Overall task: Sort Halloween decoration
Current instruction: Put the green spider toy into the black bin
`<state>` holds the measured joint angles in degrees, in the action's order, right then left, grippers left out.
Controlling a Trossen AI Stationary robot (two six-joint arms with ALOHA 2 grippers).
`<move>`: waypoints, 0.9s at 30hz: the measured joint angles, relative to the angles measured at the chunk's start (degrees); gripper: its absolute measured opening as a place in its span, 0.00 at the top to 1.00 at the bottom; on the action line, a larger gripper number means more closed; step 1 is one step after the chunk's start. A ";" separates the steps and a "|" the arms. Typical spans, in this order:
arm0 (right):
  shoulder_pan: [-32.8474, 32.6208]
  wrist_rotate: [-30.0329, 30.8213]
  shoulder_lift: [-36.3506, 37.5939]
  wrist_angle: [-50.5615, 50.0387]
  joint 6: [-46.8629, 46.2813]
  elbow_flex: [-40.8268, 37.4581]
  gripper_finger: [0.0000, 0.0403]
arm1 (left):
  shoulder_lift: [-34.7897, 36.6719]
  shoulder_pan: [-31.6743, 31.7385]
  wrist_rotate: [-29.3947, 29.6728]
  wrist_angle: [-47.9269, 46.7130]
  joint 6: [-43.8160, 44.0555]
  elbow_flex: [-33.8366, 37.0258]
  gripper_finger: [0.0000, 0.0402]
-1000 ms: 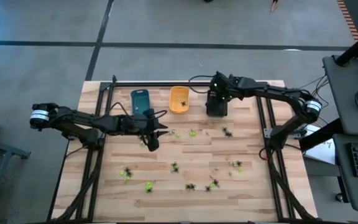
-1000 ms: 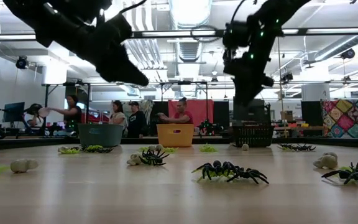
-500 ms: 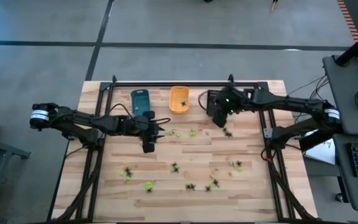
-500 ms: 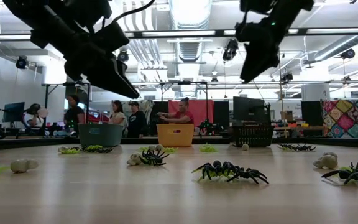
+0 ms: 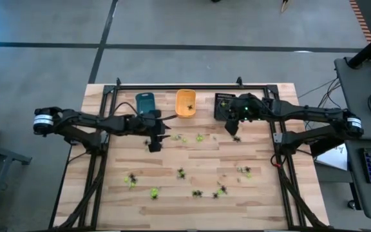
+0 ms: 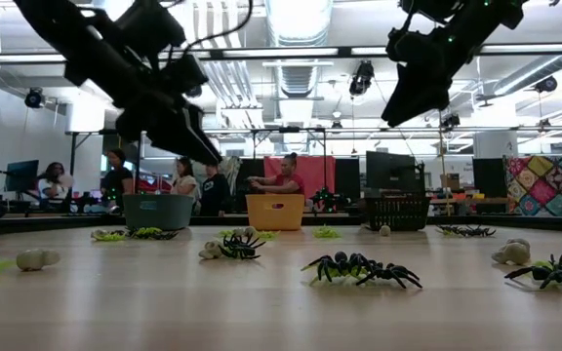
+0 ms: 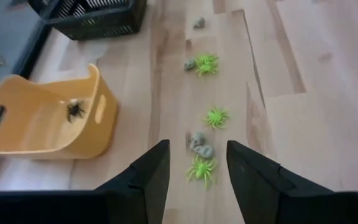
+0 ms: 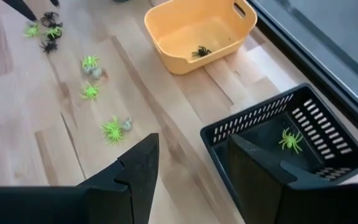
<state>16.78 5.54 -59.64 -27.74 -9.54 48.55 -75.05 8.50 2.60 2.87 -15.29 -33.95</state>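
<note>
Tiny spider figures, black and yellow-green, and pale skull-like pieces lie scattered on the wooden table [image 5: 263, 193]. My left gripper [image 7: 197, 148] hangs open above the table's middle, tilted down; past its fingers a green spider [image 7: 201, 168] and a pale piece [image 7: 199, 144] lie on the wood. My right gripper [image 8: 192, 142] hangs open and high, beside the black tray [image 8: 291, 134], which holds one green spider [image 8: 289, 140]. The orange tray [image 8: 197, 31] holds a black spider [image 8: 201, 51]. A blue tray [image 5: 145, 103] stands to its left.
The three trays stand in a row along the far edge. More spiders lie near the front edge [image 5: 197, 192], and one black spider [image 5: 235, 136] lies under the right gripper. A metal frame rail [image 5: 172, 86] borders the table. People sit in the room behind [image 6: 286, 180].
My right gripper has drawn back from over the black tray toward the table's near and right side, rising a little and tipping less steeply. My left gripper has rolled about its own line and sunk slightly over the middle of the table.
</note>
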 joint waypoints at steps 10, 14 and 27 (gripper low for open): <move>0.00 0.00 -1.61 1.80 1.22 -0.07 0.56 | -10.97 2.09 -3.25 4.84 0.26 -0.02 0.65; -0.02 0.02 -2.69 3.56 0.54 -0.16 0.55 | -13.71 2.11 -3.20 5.62 0.91 -0.04 0.65; -0.04 0.02 -4.33 7.49 -2.59 -0.17 0.57 | -14.34 2.11 -3.18 5.66 1.22 -0.07 0.65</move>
<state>16.73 5.56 -63.96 -20.26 -12.13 48.38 -89.38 10.61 -0.58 8.54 -14.06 -34.02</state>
